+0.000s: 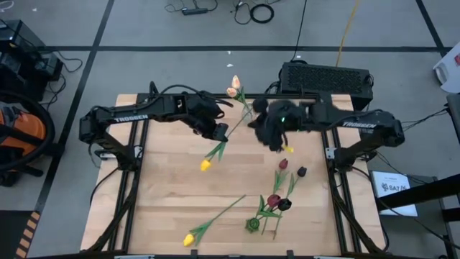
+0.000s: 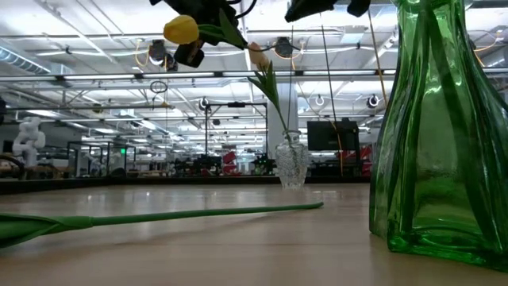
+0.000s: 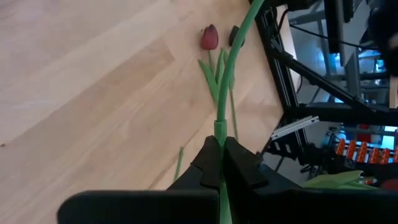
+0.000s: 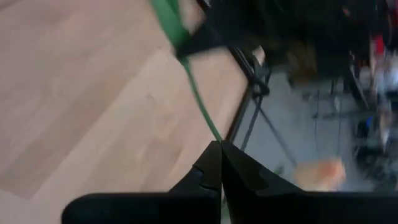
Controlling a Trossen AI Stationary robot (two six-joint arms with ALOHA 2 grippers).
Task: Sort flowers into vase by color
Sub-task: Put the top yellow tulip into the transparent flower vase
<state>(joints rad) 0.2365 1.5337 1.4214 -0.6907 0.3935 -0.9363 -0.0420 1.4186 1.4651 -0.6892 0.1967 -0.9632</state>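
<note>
Left tool (image 3: 221, 163) is clamped tight on the thin green stem of a yellow-headed artificial tulip (image 1: 205, 165), and that flower hangs in the air over the middle of the pale wooden surface (image 1: 165, 187), head drooping down. Right tool (image 4: 221, 165) is pinched closed too, and a thin green stem (image 4: 200, 106) runs out from between its fingers — looks like the same stem, or one right beside it; hard to say which from the wrist view. My read: this is a handover, or a two-armed steadying of one tulip before it goes into a vase.

Next move calls for getting the stem end pointed down and lined up over a narrow neck, with one tool letting go cleanly so the stem doesn't twist.

Containers now. Small clear glass vase (image 2: 291, 163) stands at the far edge of the surface with two pale peach tulips (image 1: 233, 91) already in it, leaning. Tall green glass vase (image 2: 440, 127) sits close to the low camera, and nothing shows inside it. Still lying on the surface: another yellow tulip (image 1: 190, 238) near the front, plus dark red and near-black tulips (image 1: 277, 201) clustered toward the right.
</note>
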